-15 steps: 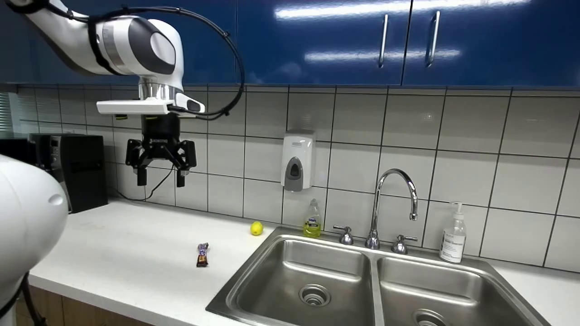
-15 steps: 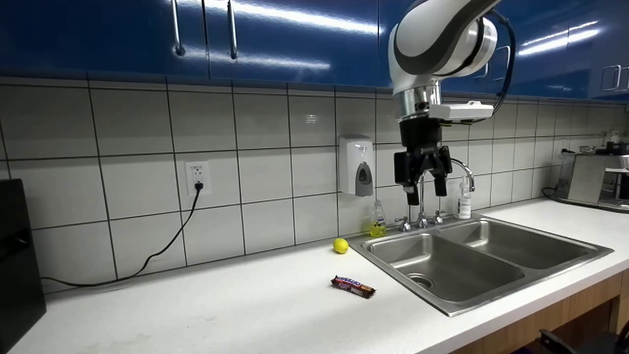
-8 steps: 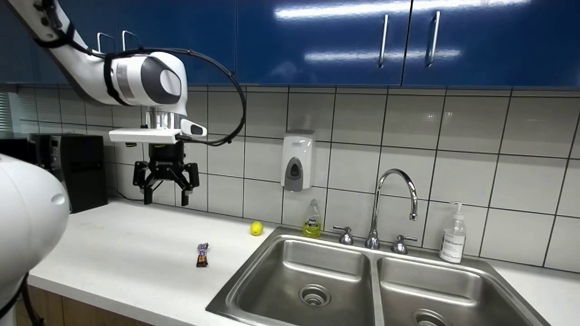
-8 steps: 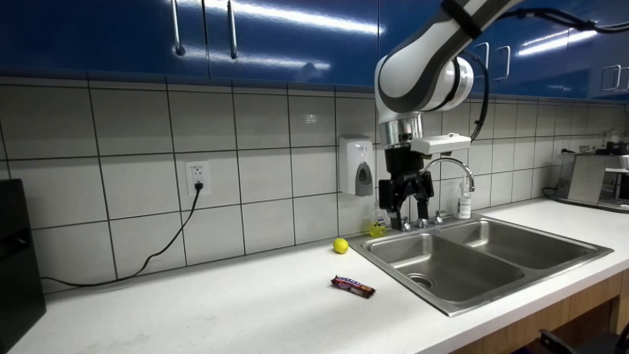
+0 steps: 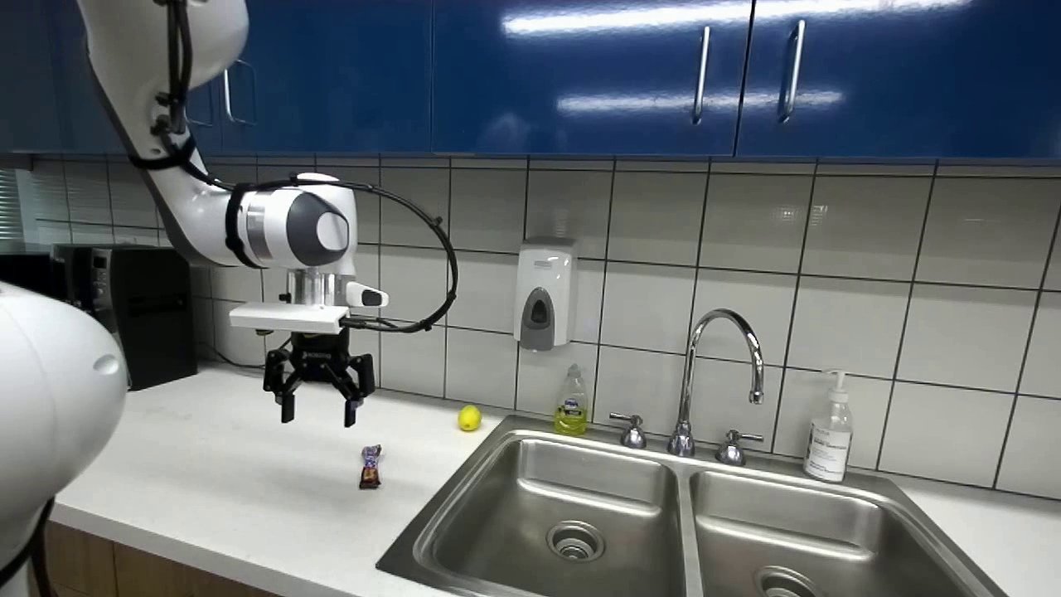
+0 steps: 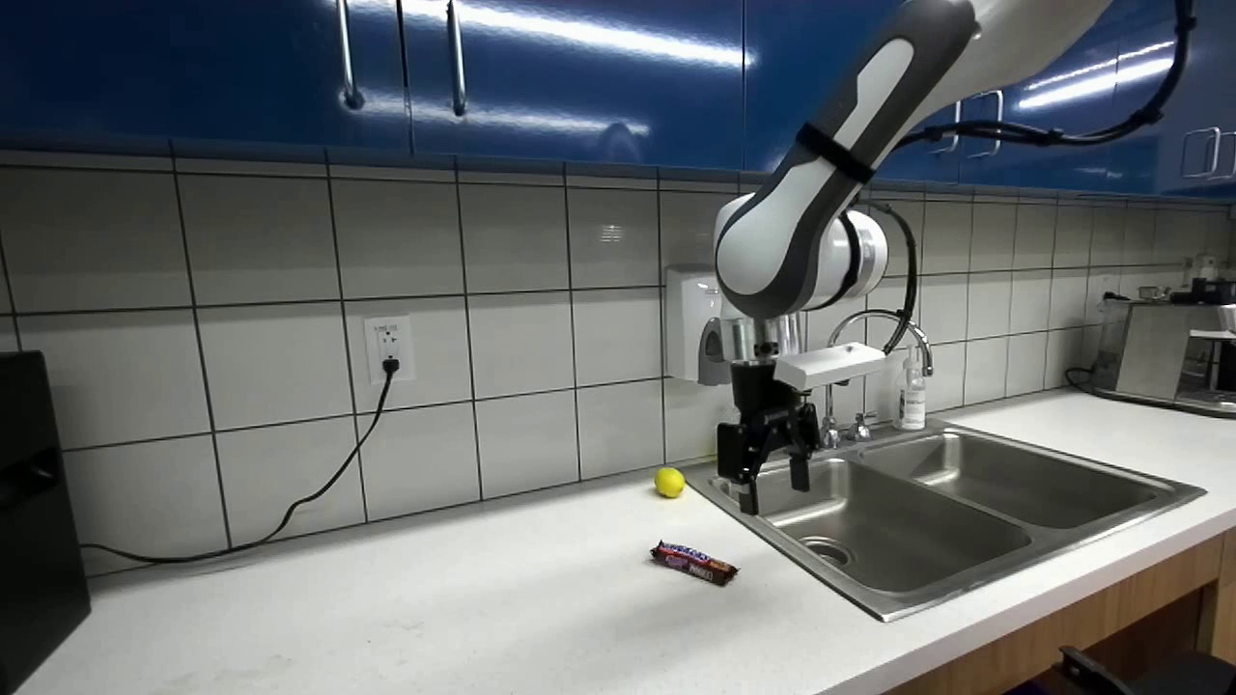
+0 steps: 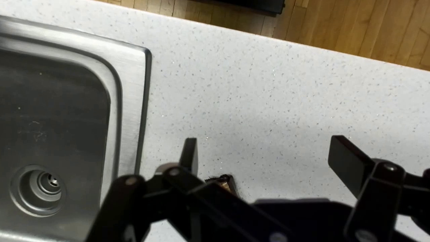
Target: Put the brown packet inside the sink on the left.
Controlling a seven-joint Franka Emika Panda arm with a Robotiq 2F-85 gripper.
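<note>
The brown packet, a small wrapped bar, lies on the white counter to the left of the sink in an exterior view and also shows in an exterior view. In the wrist view only one end of the packet shows; the gripper's linkage hides the rest. The sink's left basin holds nothing that I can see. My gripper points down, open and empty, in the air above the counter. In the wrist view the gripper has its fingers wide apart, with the packet end nearer the left finger.
A yellow lemon sits by the sink's back left corner. A dish soap bottle, the faucet and a pump bottle stand along the back. A soap dispenser hangs on the tiled wall.
My gripper has come down steadily towards the counter and moved slightly right in an exterior view. It has stayed open. The packet and lemon have not moved.
</note>
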